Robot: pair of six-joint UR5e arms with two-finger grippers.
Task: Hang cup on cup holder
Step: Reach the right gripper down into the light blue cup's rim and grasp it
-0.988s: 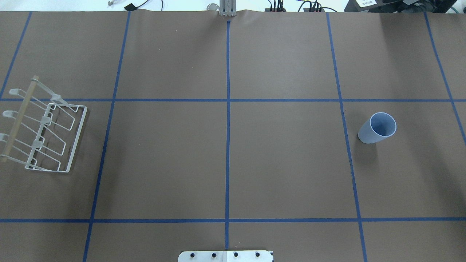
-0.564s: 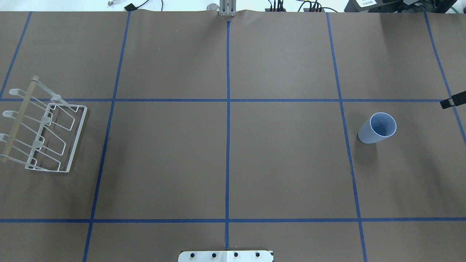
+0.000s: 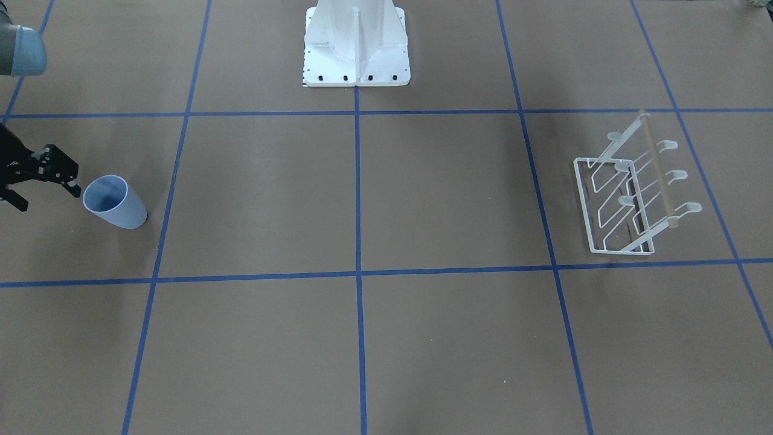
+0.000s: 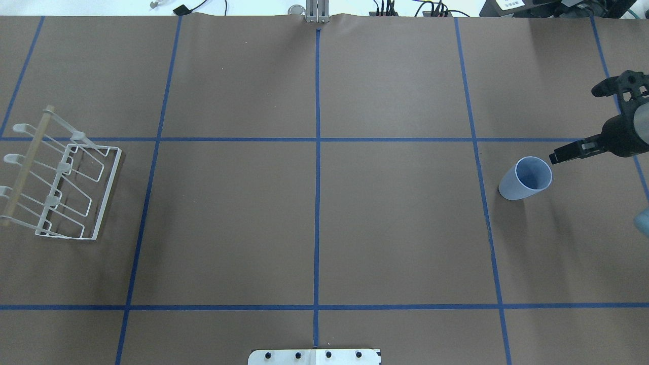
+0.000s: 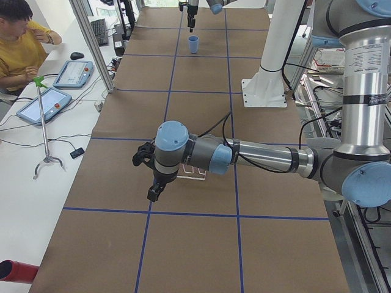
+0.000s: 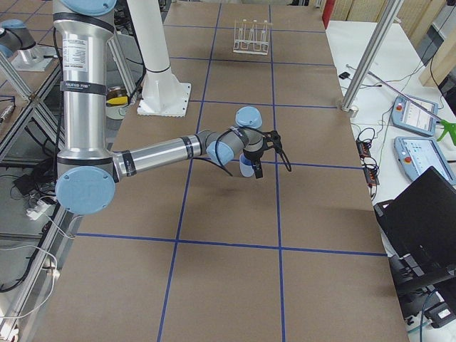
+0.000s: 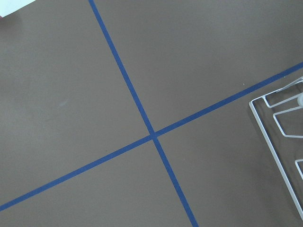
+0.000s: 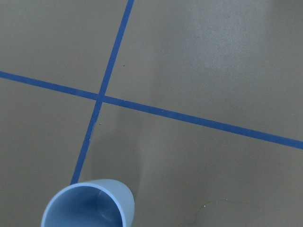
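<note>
The light blue cup stands upright on the brown table at the right, and shows in the front view and at the bottom of the right wrist view. My right gripper hangs open just beyond the cup's right side, one fingertip near the rim, holding nothing; it also appears in the front view. The white wire cup holder with its wooden rod sits far left, and its corner shows in the left wrist view. My left gripper hovers beside the holder; I cannot tell its state.
The white robot pedestal stands at the table's near middle edge. Blue tape lines divide the brown surface into a grid. A person sits at a side table with tablets beyond the far edge.
My right gripper has come in from the right edge and now sits close beside the cup. The cup and the holder have not moved.
</note>
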